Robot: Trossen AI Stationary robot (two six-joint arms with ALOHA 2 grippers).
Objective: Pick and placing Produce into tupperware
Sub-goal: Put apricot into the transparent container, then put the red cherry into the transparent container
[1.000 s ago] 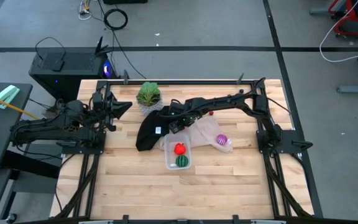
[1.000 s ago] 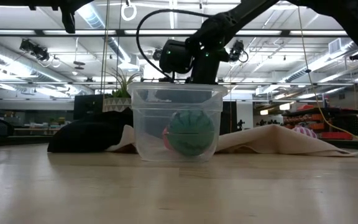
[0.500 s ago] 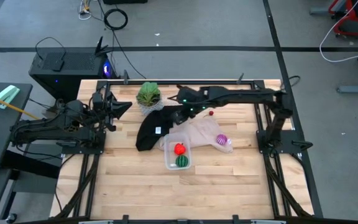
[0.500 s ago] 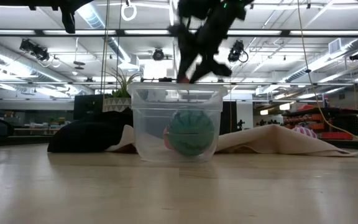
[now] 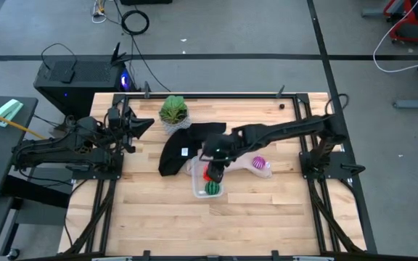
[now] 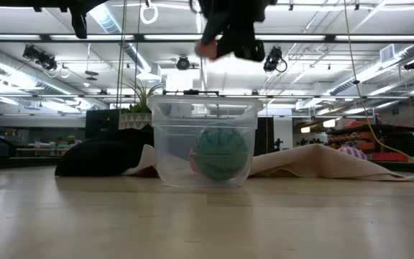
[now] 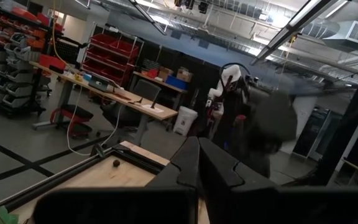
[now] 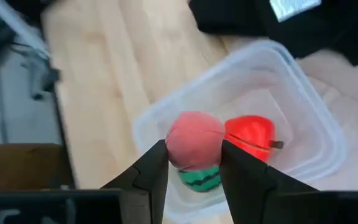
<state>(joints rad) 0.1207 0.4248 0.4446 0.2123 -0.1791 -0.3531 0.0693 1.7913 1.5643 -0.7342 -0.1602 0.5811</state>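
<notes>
The right gripper point(image 8: 193, 163) hangs above the tub point(image 8: 303, 93), its two fingers closed on the pink fruit point(image 8: 194, 140), which sits pinched between the tips. Directly below the gripper, inside the tub, lie the red fruit point(image 8: 249, 137) and the green melon point(image 8: 199, 177), the melon partly hidden under the pink one. In the low view the pink fruit point(image 6: 205, 48) shows well above the tub's rim point(image 6: 204, 105), so it is not yet in. Off to the gripper's side, the purple fruit point(image 5: 258, 162) rests on the beige cloth point(image 5: 245, 154); the black cloth point(image 5: 178, 148) lies beyond the tub. The pink fruit looks small, round and light, probably smooth plastic, so it could roll or squirt out of a two-point pinch; holding it across its widest part, as here, seems the safest grip. Dropped from low over the tub's free corner, it should settle beside the other two rather than bounce off them. The left gripper point(image 5: 130, 125) waits well away at the table's edge, its fingers together on nothing.
</notes>
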